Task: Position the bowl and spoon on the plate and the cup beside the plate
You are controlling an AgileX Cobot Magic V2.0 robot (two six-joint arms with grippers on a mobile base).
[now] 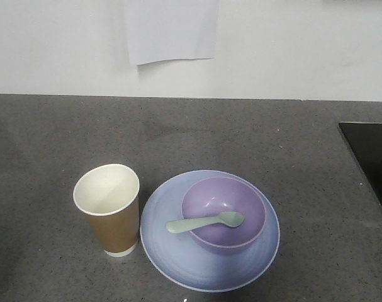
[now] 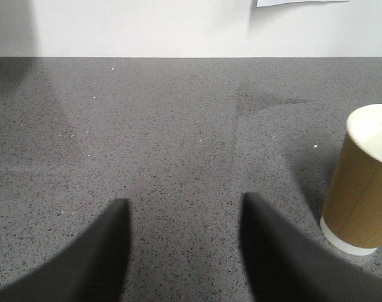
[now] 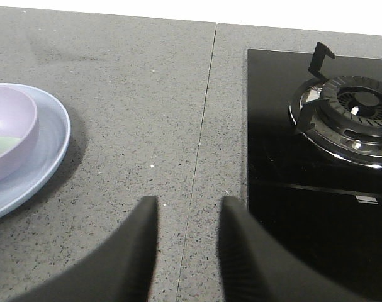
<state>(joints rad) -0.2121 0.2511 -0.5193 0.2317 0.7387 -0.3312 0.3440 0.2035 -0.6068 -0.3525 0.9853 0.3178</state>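
The lavender bowl [image 1: 223,214] sits on the pale blue plate [image 1: 172,251] near the counter's front. A mint-green spoon [image 1: 205,222] lies across the bowl, its head inside and its handle over the left rim. The brown paper cup [image 1: 108,209] stands upright just left of the plate. In the left wrist view my left gripper [image 2: 185,207] is open over bare counter, with the cup [image 2: 360,182] to its right. My right gripper [image 3: 189,204] is open and empty, right of the plate [image 3: 49,135] and bowl [image 3: 11,129].
A black glass hob [image 3: 316,207] with a gas burner [image 3: 351,113] lies right of my right gripper; its edge [image 1: 370,157] shows at the counter's right. A white wall with a sheet of paper [image 1: 172,28] backs the grey counter [image 1: 178,132].
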